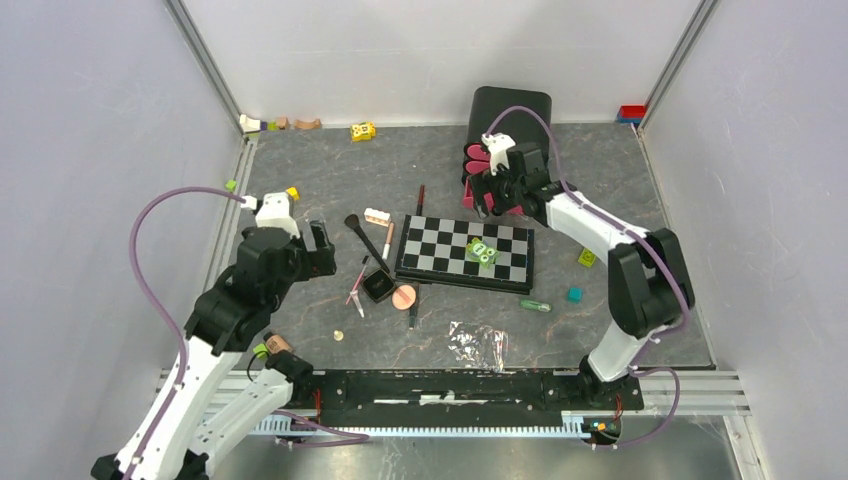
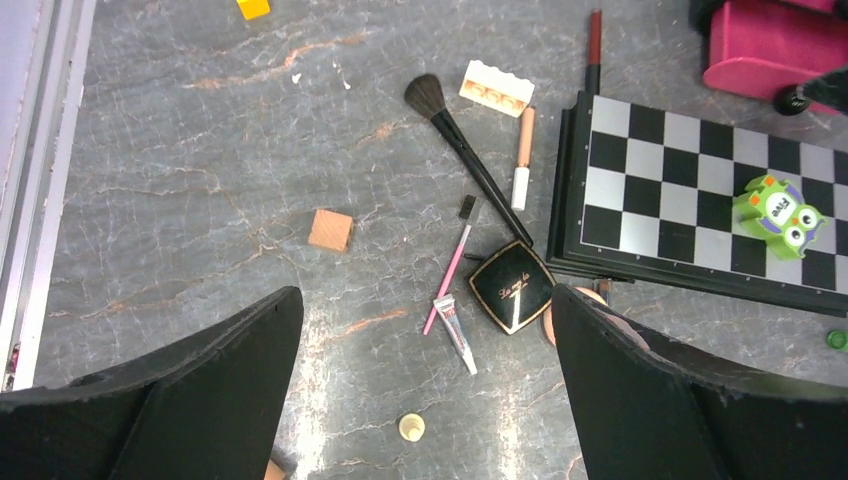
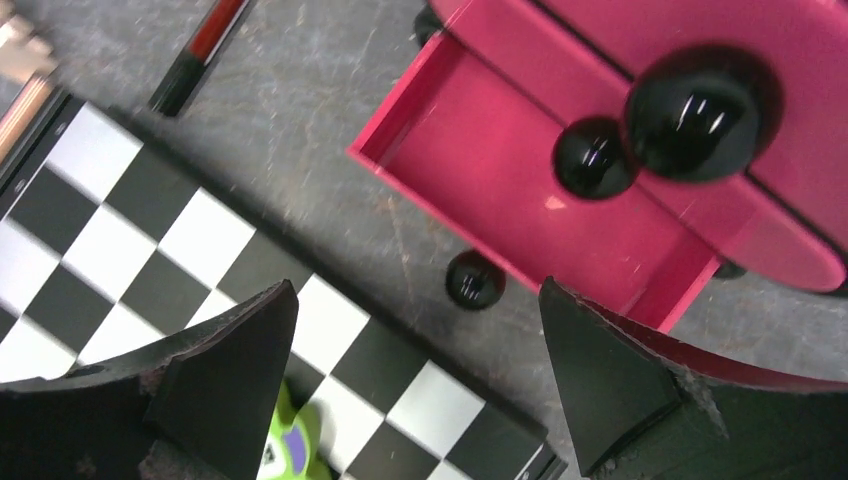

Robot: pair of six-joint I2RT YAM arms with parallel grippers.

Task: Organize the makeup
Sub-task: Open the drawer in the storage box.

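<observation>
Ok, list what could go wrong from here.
The black square compact lies tight beside the black long-handled brush and thin pink pencil; the open left gripper might knock them aside. The open right gripper hangs close to the open pink plastic drawer and could bump it.

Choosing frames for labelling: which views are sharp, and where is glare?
Left wrist: sharp, brush crisp, pale sheen on the table near the fingers. Right wrist: softer, board edges smeared, highlights on the black knobs. Top: clear, plastic wrap glinting.
</observation>
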